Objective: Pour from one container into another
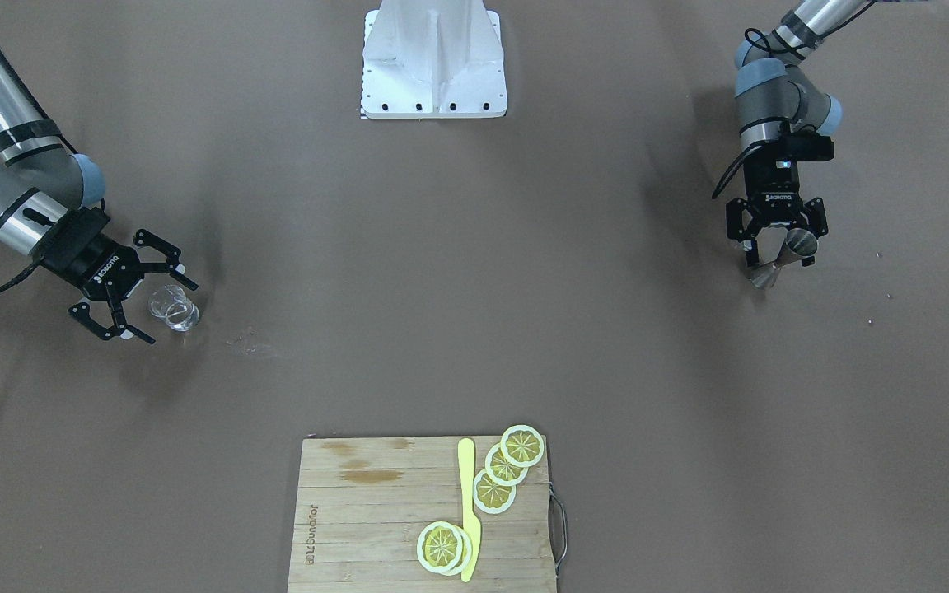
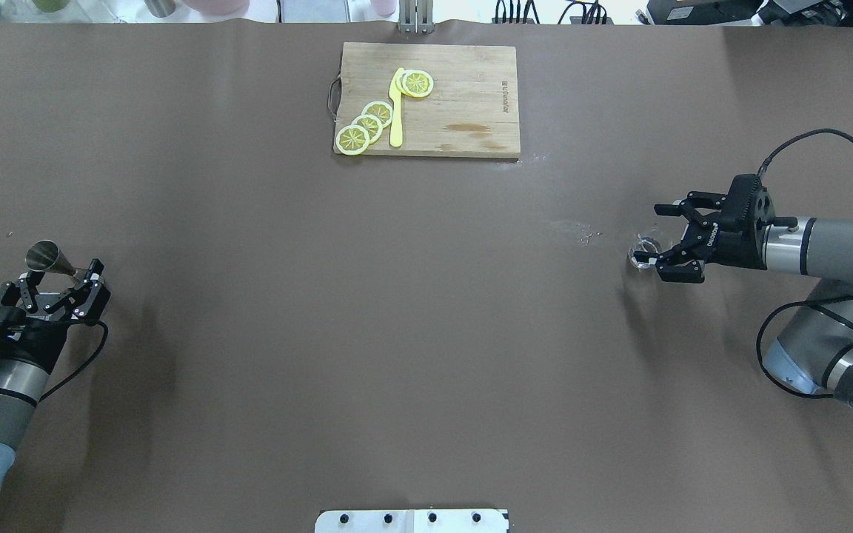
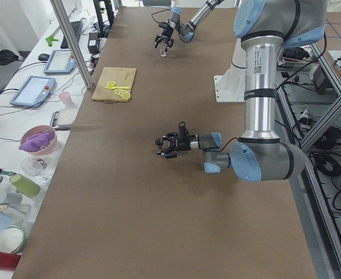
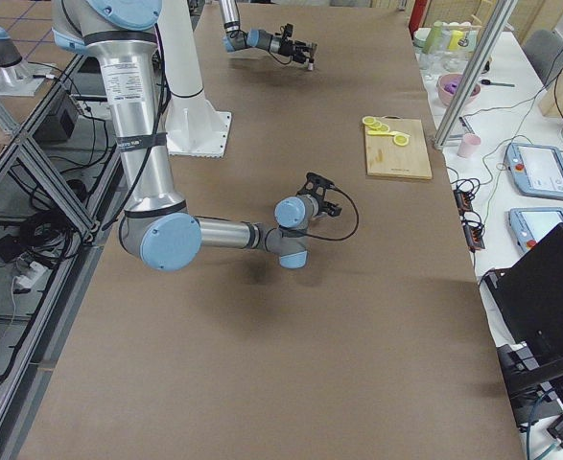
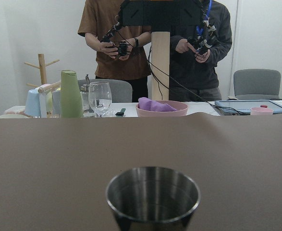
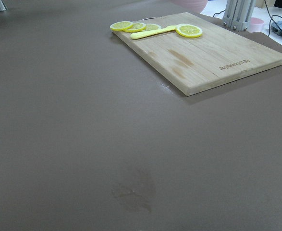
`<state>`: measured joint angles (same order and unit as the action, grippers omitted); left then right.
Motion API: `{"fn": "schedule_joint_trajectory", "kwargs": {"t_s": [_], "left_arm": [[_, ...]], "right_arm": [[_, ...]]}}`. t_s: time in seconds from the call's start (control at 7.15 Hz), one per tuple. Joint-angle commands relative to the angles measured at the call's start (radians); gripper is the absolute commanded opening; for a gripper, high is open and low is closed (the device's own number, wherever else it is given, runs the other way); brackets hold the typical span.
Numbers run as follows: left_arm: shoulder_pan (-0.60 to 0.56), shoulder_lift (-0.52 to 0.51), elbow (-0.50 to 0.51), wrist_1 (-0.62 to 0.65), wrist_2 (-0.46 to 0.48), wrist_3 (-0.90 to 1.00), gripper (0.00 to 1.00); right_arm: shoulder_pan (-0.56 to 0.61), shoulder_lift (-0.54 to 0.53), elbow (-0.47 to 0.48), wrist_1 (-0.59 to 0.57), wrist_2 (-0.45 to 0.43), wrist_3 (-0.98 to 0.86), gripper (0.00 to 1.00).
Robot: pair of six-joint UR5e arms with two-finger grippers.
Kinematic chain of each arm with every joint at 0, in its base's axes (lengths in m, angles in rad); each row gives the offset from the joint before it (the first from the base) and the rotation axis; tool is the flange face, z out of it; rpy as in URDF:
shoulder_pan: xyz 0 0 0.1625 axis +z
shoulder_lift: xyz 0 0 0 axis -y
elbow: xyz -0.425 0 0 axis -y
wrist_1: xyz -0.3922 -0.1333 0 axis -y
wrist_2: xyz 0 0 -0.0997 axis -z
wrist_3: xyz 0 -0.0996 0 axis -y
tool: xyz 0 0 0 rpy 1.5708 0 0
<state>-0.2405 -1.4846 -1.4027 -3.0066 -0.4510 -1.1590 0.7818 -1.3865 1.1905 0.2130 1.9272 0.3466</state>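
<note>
On my left, the small silver-grey metal hourglass jigger (image 1: pixel 796 245) sits toward the end of the brown table (image 1: pixel 474 288), between the left gripper's (image 1: pixel 778 263) jaws. The jaws stand apart on either side of it, and I can see no pad pressing on it. The left wrist camera looks at its upper cup: bare dark metal inside the rim, and I cannot tell whether it holds liquid. Well apart, on my right, the small clear round glass tumbler (image 1: pixel 175 308) stands on the table between the tips of the right gripper's (image 1: pixel 170 313) wide-spread jaws; I cannot make out its contents. The right wrist camera shows the wooden cutting board (image 1: pixel 359 527), which carries yellow lemon slices (image 1: pixel 521 445) and a yellow plastic knife (image 1: pixel 468 511). The left wrist view also shows two people (image 5: pixel 116 43) standing beyond the table, holding controllers.
</note>
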Motion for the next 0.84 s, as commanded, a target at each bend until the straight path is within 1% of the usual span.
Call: {"fn": "schedule_joint_trajectory", "kwargs": {"t_s": [0.0,0.42,0.56,0.7], "left_arm": [[0.003,0.000,0.008,-0.002,0.000,-0.004,0.85],[0.003,-0.003,0.008,-0.003,0.000,-0.005,0.87],[0.003,-0.003,0.008,-0.003,0.000,-0.005,0.87],[0.003,-0.002,0.008,-0.005,0.000,-0.005,0.75]], "right_arm": [[-0.009,0.000,-0.006,0.015,-0.048,0.029,0.98],[-0.056,0.001,0.008,0.017,-0.102,0.061,0.98],[-0.061,0.001,0.011,0.017,-0.106,0.063,0.96],[-0.058,-0.003,0.021,0.017,-0.102,0.074,0.94]]}}
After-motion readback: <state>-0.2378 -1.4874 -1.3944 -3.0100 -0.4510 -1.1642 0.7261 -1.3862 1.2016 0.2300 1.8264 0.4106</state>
